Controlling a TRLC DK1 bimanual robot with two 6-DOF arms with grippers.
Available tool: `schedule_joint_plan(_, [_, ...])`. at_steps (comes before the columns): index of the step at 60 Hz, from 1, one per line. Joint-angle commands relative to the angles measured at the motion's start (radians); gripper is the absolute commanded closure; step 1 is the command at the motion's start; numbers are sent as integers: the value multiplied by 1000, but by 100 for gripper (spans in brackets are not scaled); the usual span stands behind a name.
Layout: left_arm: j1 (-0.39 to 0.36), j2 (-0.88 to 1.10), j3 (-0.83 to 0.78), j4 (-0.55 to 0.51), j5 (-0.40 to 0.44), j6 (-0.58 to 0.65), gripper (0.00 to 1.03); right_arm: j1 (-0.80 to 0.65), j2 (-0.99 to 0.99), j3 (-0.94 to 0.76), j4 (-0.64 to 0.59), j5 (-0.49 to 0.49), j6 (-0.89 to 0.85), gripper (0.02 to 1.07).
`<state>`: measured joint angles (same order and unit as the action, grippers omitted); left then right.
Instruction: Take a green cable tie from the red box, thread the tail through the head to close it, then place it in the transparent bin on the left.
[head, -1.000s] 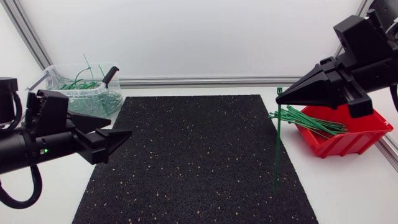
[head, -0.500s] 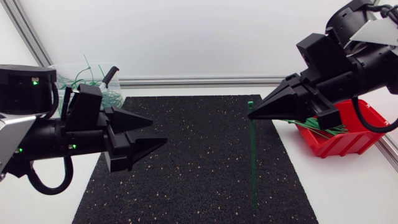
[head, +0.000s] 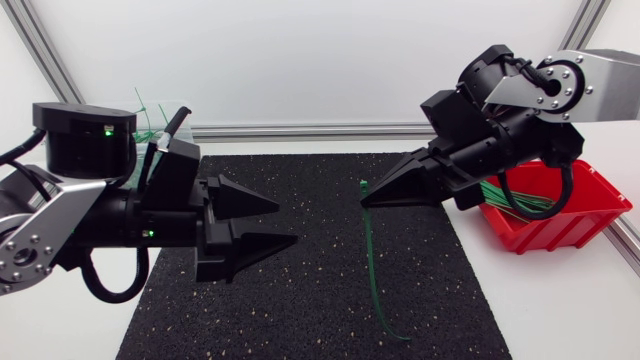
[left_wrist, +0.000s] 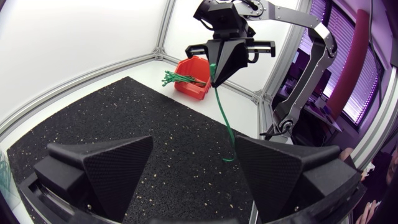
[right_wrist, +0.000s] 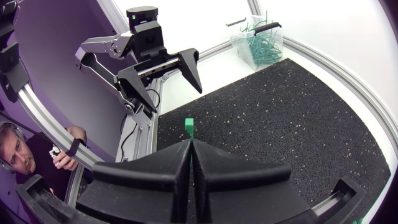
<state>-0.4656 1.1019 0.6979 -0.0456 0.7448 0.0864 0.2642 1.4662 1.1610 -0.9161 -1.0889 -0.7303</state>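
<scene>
Both arms have closed in over the black mat (head: 330, 300) since the earlier frames. The right gripper (head: 367, 201) has come away from the red box (head: 590, 215) toward the middle and brought the green cable tie (head: 370, 270) with it. The left gripper (head: 286, 224) has advanced from its own side to face it.

The right gripper's two fingers are pressed together, clenched on the tie just below its head. In the right wrist view the square green head pokes up just past the joined fingertips. From that tip the tie hangs down nearly straight, and its tail end curls where it meets the mat.

The left gripper's fingers are spread wide with nothing between them. The tie hangs ahead of it, well apart from its fingertips and in line with the gap between them.

Behind the right gripper, the red box holds more green ties, some sticking out over its rim. Behind the left arm stands the transparent bin (head: 150, 118), with green ties inside.
</scene>
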Motion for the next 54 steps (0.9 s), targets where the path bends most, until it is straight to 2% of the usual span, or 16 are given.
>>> schedule_joint_plan(1, [12, 53, 51, 20, 41, -10, 12, 20, 17, -17, 33, -25, 49, 101])
schedule_joint_plan(5, [25, 81, 72, 20, 110, -20, 12, 32, 20, -14, 57, -40, 77, 101])
schedule_joint_plan(9, [31, 88, 92, 20, 142, -34, 12, 49, 20, -9, 79, -48, 101, 101])
schedule_joint_plan(31, [19, 113, 124, 30, 191, -51, 12, 66, 25, 35, 112, -180, 213, 101])
schedule_joint_plan(54, [27, 159, 176, 38, 242, -79, 12, 75, 19, 49, 95, -258, 247, 101])
